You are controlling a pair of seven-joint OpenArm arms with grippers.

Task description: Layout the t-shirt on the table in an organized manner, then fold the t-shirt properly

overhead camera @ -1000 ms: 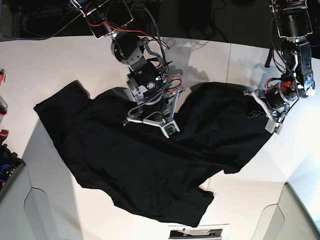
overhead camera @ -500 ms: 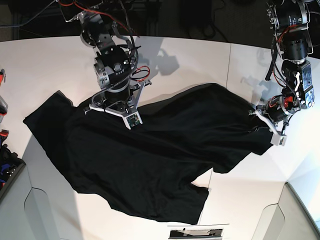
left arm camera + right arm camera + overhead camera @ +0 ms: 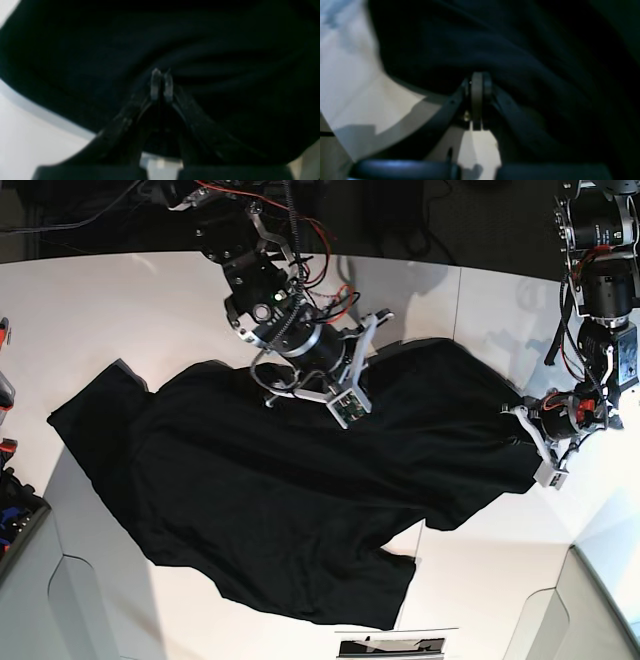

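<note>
Base view shows the t-shirt (image 3: 300, 490) lying spread and wrinkled across the middle of the table (image 3: 120, 310), all black on the side I can see, with one sleeve reaching to the left side of this view. My right gripper (image 3: 300, 385) is at the upper edge of the cloth, near the middle of the table. My left gripper (image 3: 520, 425) is at the cloth's corner on the right side of this view.

From the right wrist, my jaws are pressed together and dark cloth (image 3: 520, 62) bunches around the tips, so I pinch the t-shirt there; white table (image 3: 352, 82) shows beside it.

From the left wrist, my two fingertips (image 3: 156, 82) stand almost touching, with folds of the t-shirt (image 3: 212, 50) running to them, so this one also holds cloth.
</note>
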